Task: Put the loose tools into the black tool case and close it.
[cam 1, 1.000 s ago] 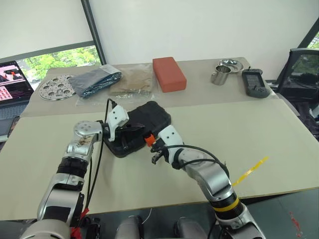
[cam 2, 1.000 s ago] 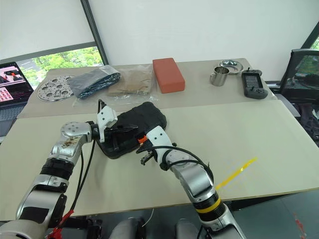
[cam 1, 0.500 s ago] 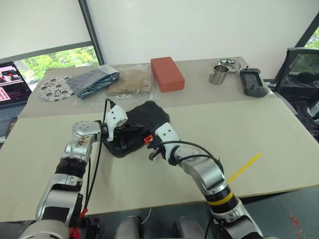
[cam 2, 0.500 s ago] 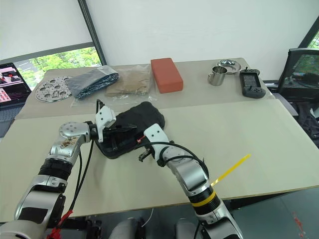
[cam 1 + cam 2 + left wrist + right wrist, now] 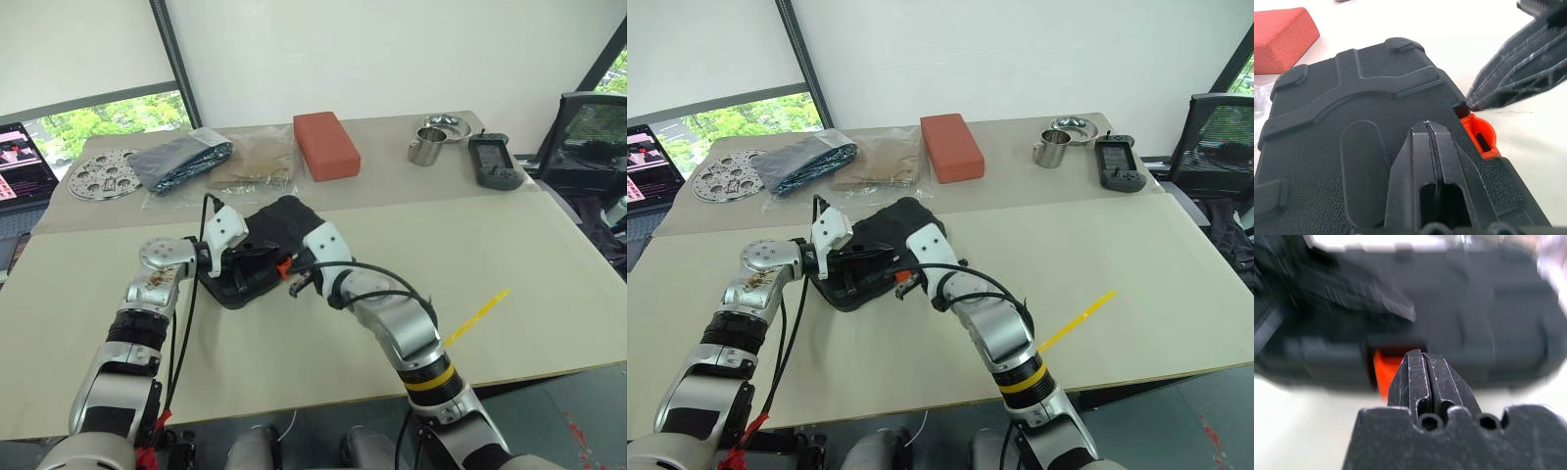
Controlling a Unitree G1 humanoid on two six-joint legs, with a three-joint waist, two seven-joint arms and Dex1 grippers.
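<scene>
Now black tool case (image 5: pixel 263 247) lid down, near red block (image 5: pixel 327 144). Left gripper (image 5: pixel 1428 128) pressed together atop lid; right gripper (image 5: pixel 1422 361) pinched empty at orange latch (image 5: pixel 1479 137). Risk: tip slips off, latch unfastened.

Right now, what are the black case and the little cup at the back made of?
The black tool case looks like hard plastic: matte, pebbly skin with moulded ribs, and a smooth orange latch. The cup looks like metal, probably steel: silvery and shiny, with bright reflections on its side.
</scene>
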